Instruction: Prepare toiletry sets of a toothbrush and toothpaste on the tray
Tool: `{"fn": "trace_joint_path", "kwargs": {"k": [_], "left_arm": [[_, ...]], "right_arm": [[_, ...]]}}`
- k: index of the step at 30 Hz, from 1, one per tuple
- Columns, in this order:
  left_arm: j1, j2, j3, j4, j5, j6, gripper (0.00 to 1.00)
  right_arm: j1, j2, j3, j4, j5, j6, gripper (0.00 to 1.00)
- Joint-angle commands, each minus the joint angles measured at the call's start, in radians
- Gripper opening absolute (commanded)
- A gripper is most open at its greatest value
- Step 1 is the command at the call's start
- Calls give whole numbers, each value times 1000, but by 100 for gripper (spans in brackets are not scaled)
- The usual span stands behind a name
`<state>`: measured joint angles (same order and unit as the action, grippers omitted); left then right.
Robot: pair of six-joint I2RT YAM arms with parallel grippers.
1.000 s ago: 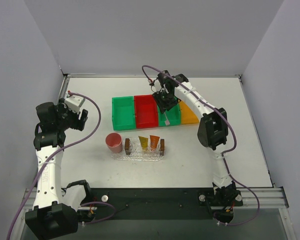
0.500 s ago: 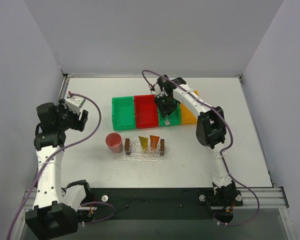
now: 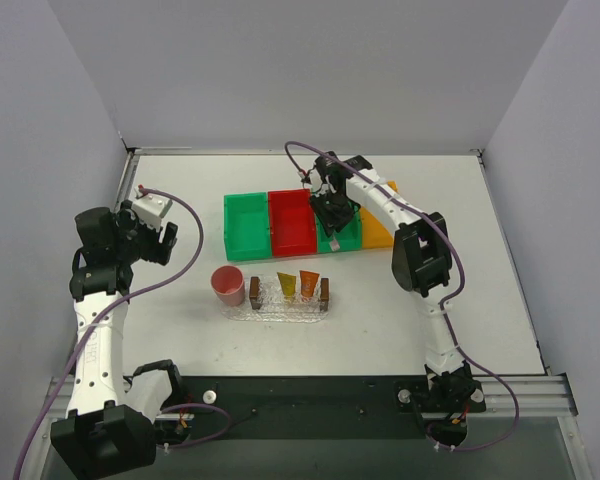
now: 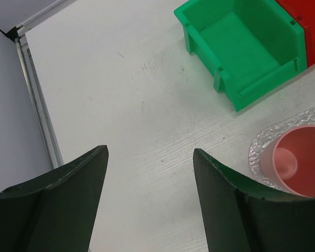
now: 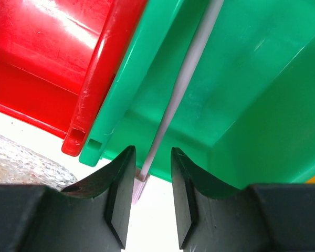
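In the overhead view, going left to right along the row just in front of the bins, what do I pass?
pink cup → left brown handle block → yellow-orange toothpaste tube → orange toothpaste tube → right brown handle block

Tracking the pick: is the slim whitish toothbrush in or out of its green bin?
Mostly in: the slim whitish plastic toothbrush slants across the green plastic bin, one end past its rim between the right hand.
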<state>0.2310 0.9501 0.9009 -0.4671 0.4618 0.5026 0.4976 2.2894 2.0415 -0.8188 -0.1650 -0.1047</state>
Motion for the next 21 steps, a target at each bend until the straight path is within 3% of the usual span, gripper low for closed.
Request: {"fn": "trace_joint_path", "kwargs": {"k": [1,13,21], "left_arm": [[5,-16,-2,24,21,10,76],[5,-16,-3,25,24,13,76],[5,-17,4,19,23,16,76]], "right_arm": [[-8,25,-6,-25,16,0,28],[-10,35,-4,-25,12,-1,25],[-13,7,-1,-28,5,-3,13]]}}
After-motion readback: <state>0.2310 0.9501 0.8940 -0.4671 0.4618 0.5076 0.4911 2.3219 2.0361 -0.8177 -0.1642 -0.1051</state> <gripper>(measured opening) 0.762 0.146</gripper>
